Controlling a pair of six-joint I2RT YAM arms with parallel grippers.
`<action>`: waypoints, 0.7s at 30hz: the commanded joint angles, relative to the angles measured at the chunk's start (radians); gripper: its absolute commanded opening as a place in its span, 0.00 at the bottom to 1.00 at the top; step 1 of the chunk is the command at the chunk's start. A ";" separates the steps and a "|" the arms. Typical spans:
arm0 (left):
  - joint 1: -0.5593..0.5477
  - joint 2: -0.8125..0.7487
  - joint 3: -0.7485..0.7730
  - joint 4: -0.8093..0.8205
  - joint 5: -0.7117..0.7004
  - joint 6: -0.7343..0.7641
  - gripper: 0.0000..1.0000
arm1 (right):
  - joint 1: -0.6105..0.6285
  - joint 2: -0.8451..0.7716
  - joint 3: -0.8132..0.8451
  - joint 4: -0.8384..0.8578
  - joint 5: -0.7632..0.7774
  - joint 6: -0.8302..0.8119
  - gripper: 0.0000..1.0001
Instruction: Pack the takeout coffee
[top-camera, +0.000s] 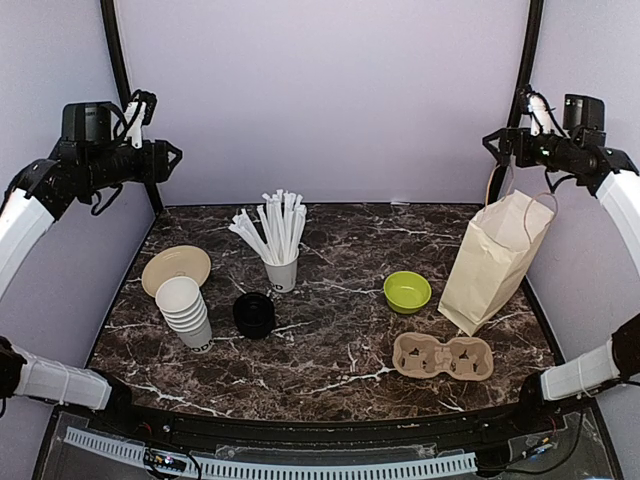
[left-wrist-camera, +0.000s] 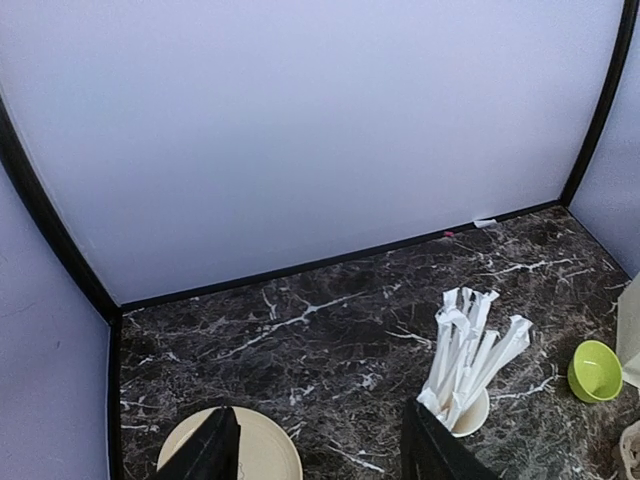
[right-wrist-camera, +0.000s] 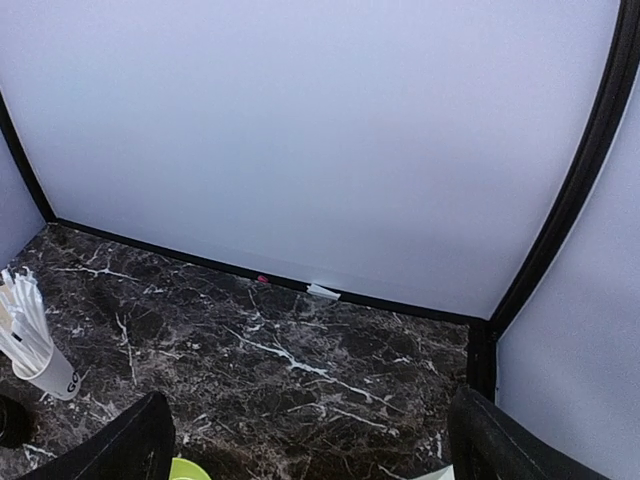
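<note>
At the left, the left end effector (top-camera: 172, 155) hangs high above the desk's (top-camera: 340, 240) far-left corner, its fingers apart with nothing between them. No finished takeout coffee, a white cup with a black lid on it, shows in any view. What shows are its likely parts, both near the desk's left edge and well below that end effector. These are a stack of lidless white cups (top-camera: 185, 315) standing upright just in front of a tan plate (top-camera: 176, 268), and just beside it to the right a dark round pile that looks like black lids (top-camera: 254, 315). The left arm is plainly the nearer one, and I judge a reach would go down and toward the near edge. The left wrist view cuts off both, taking in much of the plate, the cup of straws (top-camera: 281, 262), the green bowl (top-camera: 407, 291) and bits of the paper bag and cup carrier. Right of centre, a cardboard cup carrier (top-camera: 443, 356) lies flat near the near edge. A paper bag (top-camera: 497, 262) leans upright at the right edge, its inside hidden. The right end effector (top-camera: 490, 143) hangs high over the far-right corner, fingers spread wide and empty, well apart from the cups. The print on the cups is too small to read.
</note>
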 joint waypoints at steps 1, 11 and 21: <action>-0.051 0.045 0.093 -0.131 0.150 -0.011 0.57 | 0.027 0.040 0.085 -0.025 -0.246 -0.073 0.97; -0.346 0.143 0.190 -0.358 0.110 -0.059 0.54 | 0.433 0.158 0.002 -0.014 -0.004 -0.235 0.93; -0.530 0.199 0.148 -0.641 0.036 -0.187 0.48 | 0.509 0.116 -0.266 0.047 -0.034 -0.266 0.89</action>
